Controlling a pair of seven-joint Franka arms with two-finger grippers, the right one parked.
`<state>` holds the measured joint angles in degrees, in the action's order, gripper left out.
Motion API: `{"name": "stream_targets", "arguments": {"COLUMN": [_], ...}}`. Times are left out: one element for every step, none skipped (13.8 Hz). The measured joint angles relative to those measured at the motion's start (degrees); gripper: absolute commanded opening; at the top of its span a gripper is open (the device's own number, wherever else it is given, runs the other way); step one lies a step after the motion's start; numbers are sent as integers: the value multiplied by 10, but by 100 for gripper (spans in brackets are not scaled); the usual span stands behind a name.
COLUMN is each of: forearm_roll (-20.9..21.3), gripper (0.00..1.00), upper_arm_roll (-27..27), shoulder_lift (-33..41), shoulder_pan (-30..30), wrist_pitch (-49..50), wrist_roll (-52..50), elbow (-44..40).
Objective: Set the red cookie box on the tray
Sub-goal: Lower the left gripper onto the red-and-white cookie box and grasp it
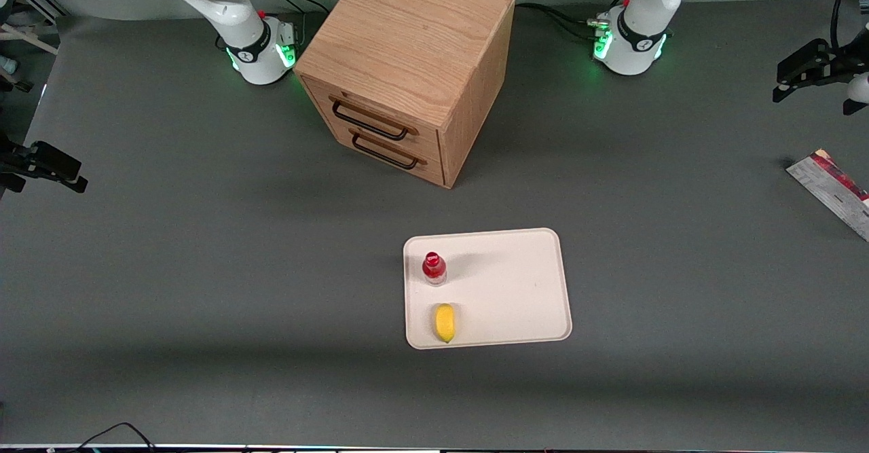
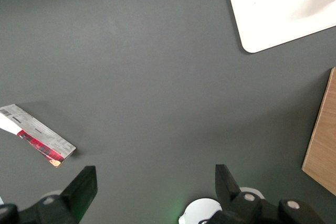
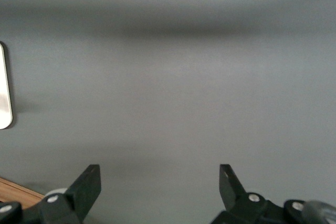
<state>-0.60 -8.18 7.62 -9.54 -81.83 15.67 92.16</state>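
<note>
Front view is taken high, angled down over the whole table. Left wrist view is aimed straight down from well above; tray (image 1: 506, 246) (image 2: 273, 9) is shared.

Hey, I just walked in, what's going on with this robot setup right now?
Nothing is being held yet. The left arm's hand is open and empty, up above the bare table. The cookie box stands on its narrow edge at the working arm's end of the table, well away from the tray. The tray already holds a red-capped bottle and a lemon, with bare space beside them. A wooden drawer cabinet stands farther from the front camera than the tray.
</note>
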Motion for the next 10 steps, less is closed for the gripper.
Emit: {"name": "stream_targets", "arguments": {"forearm_roll": [0,0,0,2,8,22,41,59,70,74], "gripper": [100,100,100,100,100,100,100,100,100,100], "upper_arm_roll": [-1,-2,-1,2,12,34,63,96,132,171], "shoulder_lift": [-1,-2,-2,-3,-5,-10,-20,-34,-53,-75], "shoulder_pan": [0,0,-1,-3,-5,-6,-8,-10,-12,-14], "wrist_pitch": [0,2,3,4,5,5,5,0,-14,-40], "wrist_roll": [-1,-1,-1,-1,-2,-2,-1,6,21,44], "elbow": [0,0,0,1,2,4,5,5,6,7]}}
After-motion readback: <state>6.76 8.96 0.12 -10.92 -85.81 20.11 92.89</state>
